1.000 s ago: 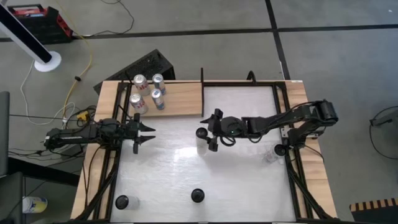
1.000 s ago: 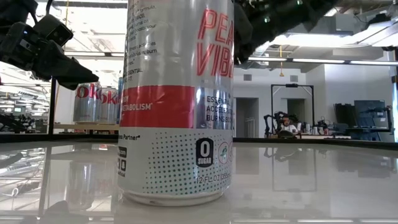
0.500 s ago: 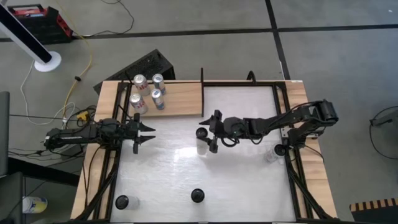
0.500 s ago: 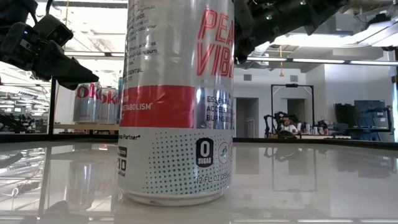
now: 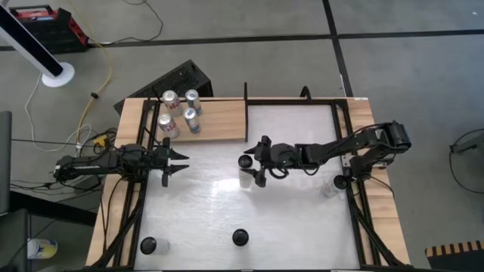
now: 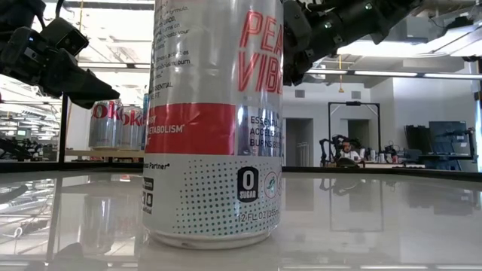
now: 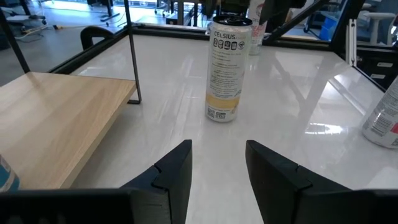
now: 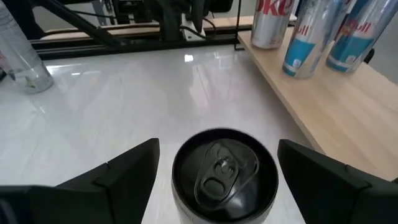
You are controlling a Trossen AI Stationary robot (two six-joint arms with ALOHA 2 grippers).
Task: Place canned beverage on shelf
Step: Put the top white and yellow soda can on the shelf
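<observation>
A white can with a black top [image 8: 224, 175] stands upright on the white tabletop near its middle [image 5: 246, 178]. My right gripper [image 8: 217, 177] is open at the can's top, one finger on each side; no touch shows. The high view shows it there too [image 5: 259, 162]. The shelf [image 5: 215, 121] is a light-wood board at the far left, with several cans [image 5: 180, 112] standing on its left end. My left gripper [image 7: 217, 177] waits open and empty at the table's left edge [image 5: 178, 161], pointing at the can [image 7: 225, 68].
Two more black-topped cans stand near the front edge [image 5: 148, 245] [image 5: 240, 238]; the second fills the low view [image 6: 215, 120]. Another black-topped can [image 5: 329, 189] stands at the right. A thin black post [image 7: 132, 50] rises at the shelf's right end. The board's right half [image 8: 336, 112] is bare.
My right gripper has kept its place over the can. It has rolled a little about its own line and tipped slightly downward. The can has not moved.
</observation>
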